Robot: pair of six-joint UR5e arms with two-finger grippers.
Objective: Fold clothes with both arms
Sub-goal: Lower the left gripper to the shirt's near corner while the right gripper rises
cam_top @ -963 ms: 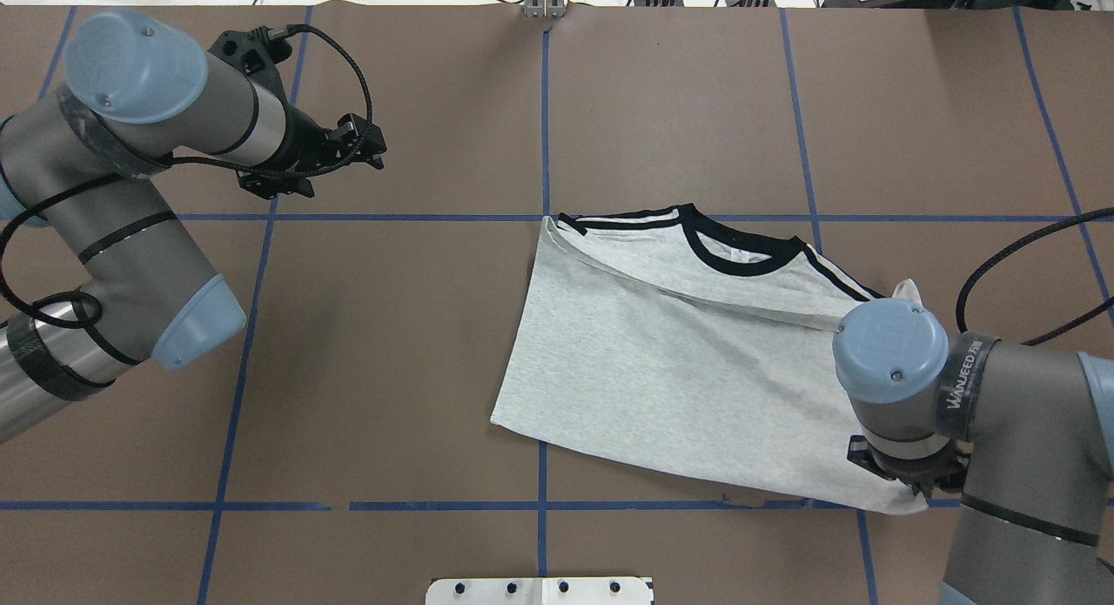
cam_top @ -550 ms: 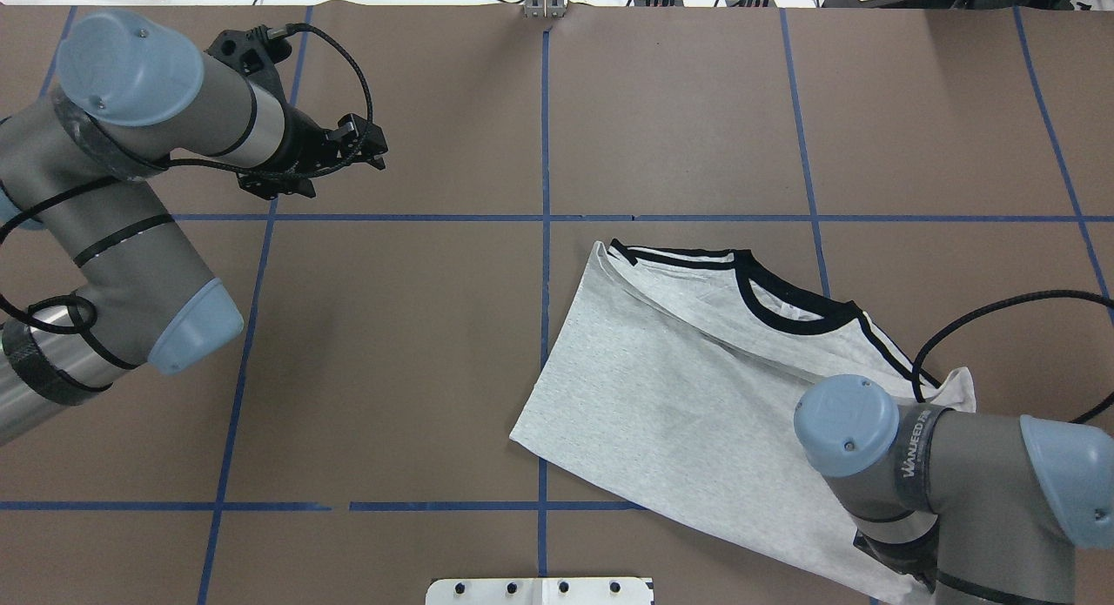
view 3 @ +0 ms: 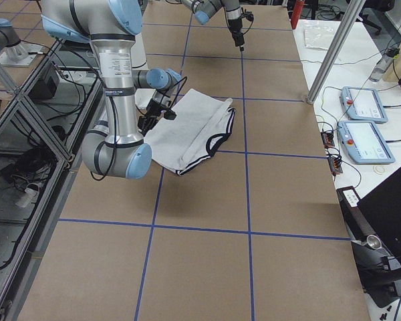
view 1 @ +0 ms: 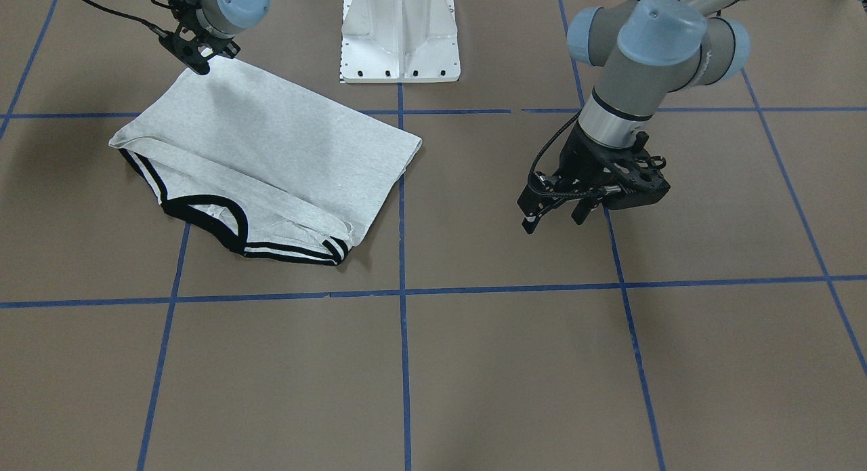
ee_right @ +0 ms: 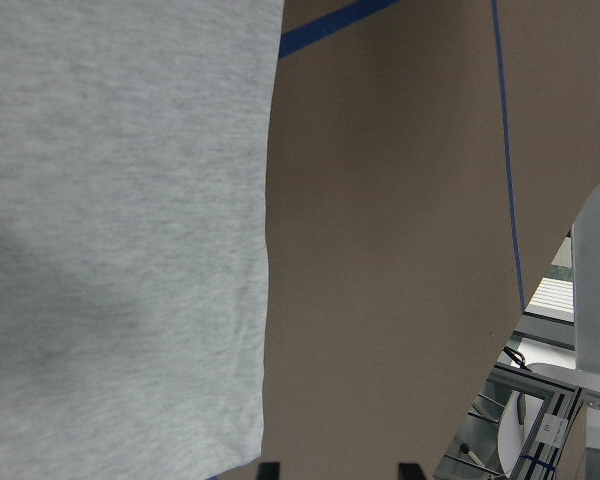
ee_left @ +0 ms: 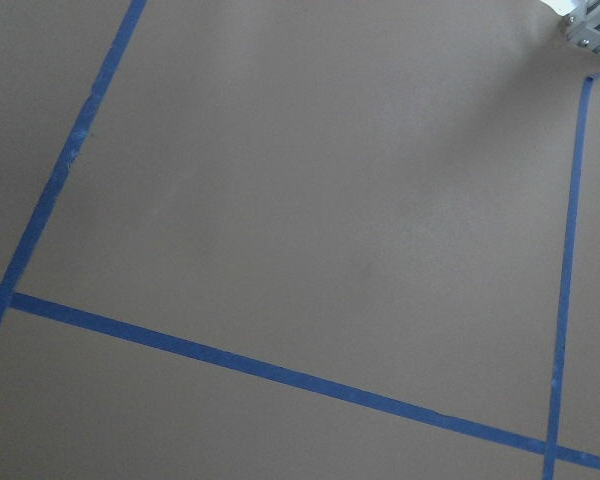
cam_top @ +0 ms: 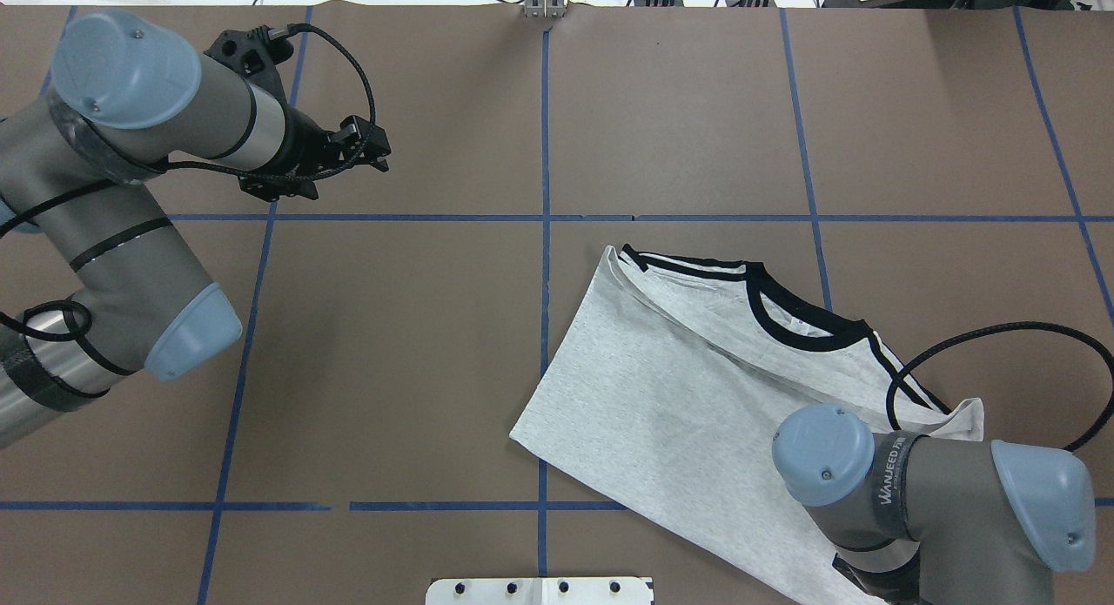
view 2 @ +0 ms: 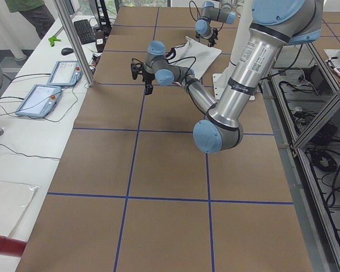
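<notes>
Front view shows right gripper [view 1: 201, 56] letting go of T-shirt [view 1: 271, 152] corner (overhead hides it)

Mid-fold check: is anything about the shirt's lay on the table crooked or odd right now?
Yes. The light heather-grey T-shirt with the black neck band lies skewed, its edges diagonal to the blue tape grid lines, and a sleeve tip sticks out past the fold. Only the right gripper is at its corner; the left gripper hangs apart over bare table.
</notes>
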